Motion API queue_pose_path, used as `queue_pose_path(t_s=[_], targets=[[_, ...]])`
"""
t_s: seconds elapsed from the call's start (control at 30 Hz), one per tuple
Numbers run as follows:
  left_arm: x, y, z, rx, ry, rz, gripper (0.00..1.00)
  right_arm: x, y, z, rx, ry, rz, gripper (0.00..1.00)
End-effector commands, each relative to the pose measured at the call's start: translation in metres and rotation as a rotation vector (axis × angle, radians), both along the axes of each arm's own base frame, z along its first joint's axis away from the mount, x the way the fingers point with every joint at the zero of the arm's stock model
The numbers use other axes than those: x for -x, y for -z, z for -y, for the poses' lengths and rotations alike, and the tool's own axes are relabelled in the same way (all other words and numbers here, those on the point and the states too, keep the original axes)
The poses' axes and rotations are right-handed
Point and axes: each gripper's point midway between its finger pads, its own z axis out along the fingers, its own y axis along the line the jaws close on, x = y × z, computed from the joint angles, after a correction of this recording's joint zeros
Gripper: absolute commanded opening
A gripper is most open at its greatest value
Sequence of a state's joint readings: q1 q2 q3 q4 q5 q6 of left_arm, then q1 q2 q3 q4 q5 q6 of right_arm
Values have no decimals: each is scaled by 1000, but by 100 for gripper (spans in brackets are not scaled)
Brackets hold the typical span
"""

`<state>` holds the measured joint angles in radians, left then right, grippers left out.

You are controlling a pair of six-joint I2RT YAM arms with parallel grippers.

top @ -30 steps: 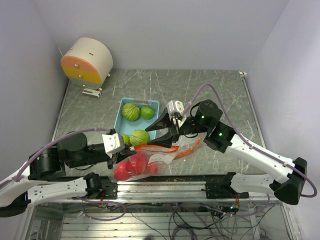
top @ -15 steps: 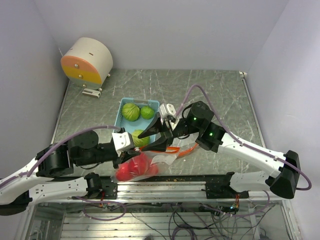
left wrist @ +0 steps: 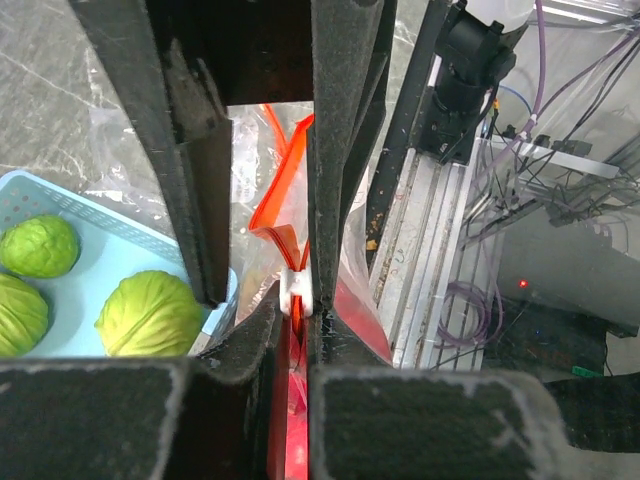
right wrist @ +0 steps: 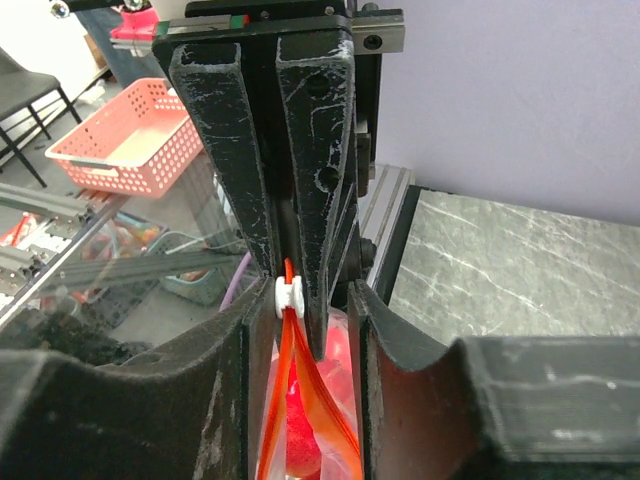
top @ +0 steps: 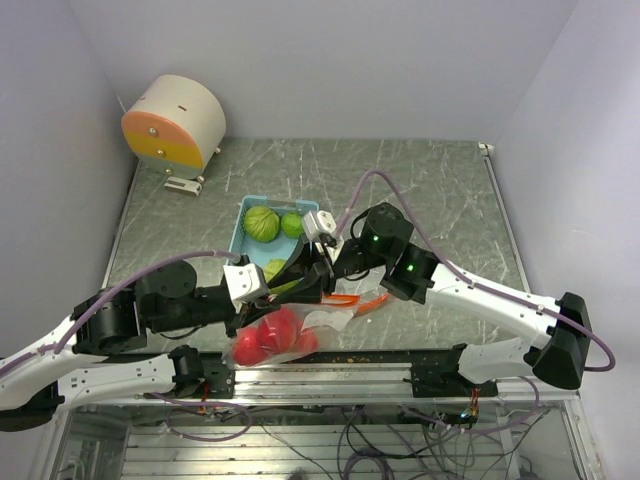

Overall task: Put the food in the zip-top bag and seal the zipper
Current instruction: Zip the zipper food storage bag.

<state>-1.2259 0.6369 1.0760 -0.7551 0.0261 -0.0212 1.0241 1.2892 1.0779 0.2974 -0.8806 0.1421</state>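
The zip-top bag (top: 300,322) lies at the table's front edge with red apple-like food (top: 266,337) inside it. My left gripper (top: 283,291) (left wrist: 293,325) is shut on the bag's orange zipper strip (left wrist: 283,190), just behind the white slider (left wrist: 298,293). My right gripper (top: 306,277) (right wrist: 305,310) faces it. Its jaws stand apart around the strip (right wrist: 300,400), the slider (right wrist: 288,293) and one left finger, with the slider against its left finger. Two cabbage-like heads (top: 261,222) (left wrist: 150,315) and a lime-like ball (top: 292,224) lie in the light blue tray (top: 243,222).
A round white and orange device (top: 175,122) stands at the back left. The metal rail (top: 380,358) runs along the table's front edge, right below the bag. Off the table, a pink basket (right wrist: 125,140) shows in the right wrist view.
My right gripper has moved left along the zipper up to the left gripper, and its jaws have narrowed. The left gripper shifted slightly right, still holding the strip.
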Motion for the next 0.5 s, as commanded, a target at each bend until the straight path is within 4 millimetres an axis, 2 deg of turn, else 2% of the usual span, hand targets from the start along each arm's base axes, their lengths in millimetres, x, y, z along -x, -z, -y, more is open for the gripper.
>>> queue_pose_path(t_s=[0.0,0.23,0.47], targets=[[1,-7,3,33,2,0,7,0,-12,-3,-27,8,19,31],[0,-9,0,43,-5,7,7,-2,-4,-4,6,14,11,0],[1,-15,-8,65,-15,15,7,-8,13,2,56,72,14,0]])
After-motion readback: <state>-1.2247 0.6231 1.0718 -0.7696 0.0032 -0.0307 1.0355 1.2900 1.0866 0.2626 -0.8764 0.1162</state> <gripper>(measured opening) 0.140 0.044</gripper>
